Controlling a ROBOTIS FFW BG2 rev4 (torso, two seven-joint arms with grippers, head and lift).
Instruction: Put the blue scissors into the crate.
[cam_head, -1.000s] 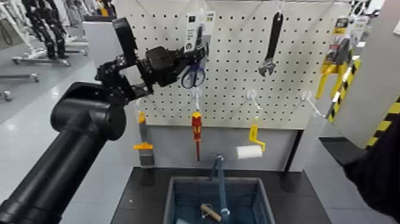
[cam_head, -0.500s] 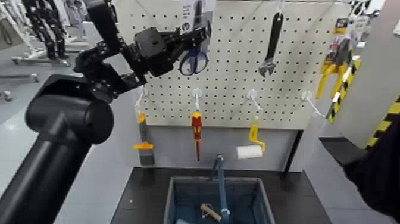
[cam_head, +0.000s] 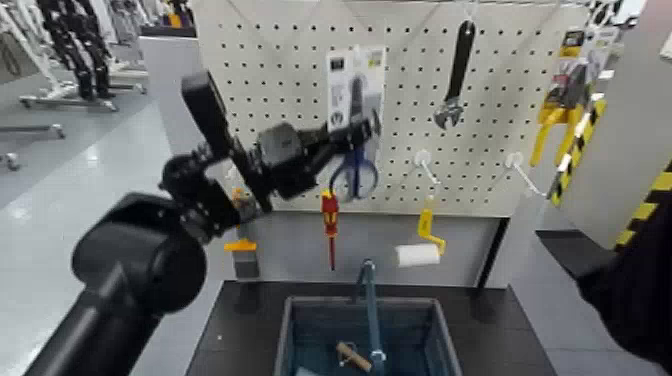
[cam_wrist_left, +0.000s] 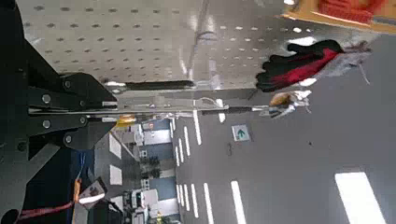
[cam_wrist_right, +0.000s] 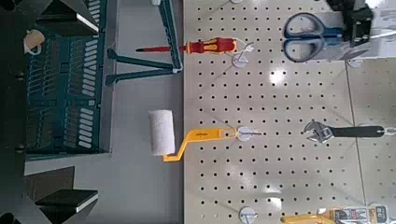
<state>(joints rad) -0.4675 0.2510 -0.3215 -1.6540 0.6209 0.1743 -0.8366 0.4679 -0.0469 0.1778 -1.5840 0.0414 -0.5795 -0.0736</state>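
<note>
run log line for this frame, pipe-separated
left gripper: shut on blue scissors | scissors: off crate | right gripper: open, parked

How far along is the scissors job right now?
The blue scissors are off the pegboard's hooks, their card gripped by the left gripper in front of the board. Left: bringing them over the crate and letting go. The right gripper waits, open, to the side.

Heads up: the red screwdriver (cam_head: 331, 215) hangs behind my left gripper (cam_head: 368, 131), so straight down is clear. The crate (cam_head: 365, 310) has its handle (cam_head: 372, 305) standing up mid-opening, but there's open room either side.
</note>
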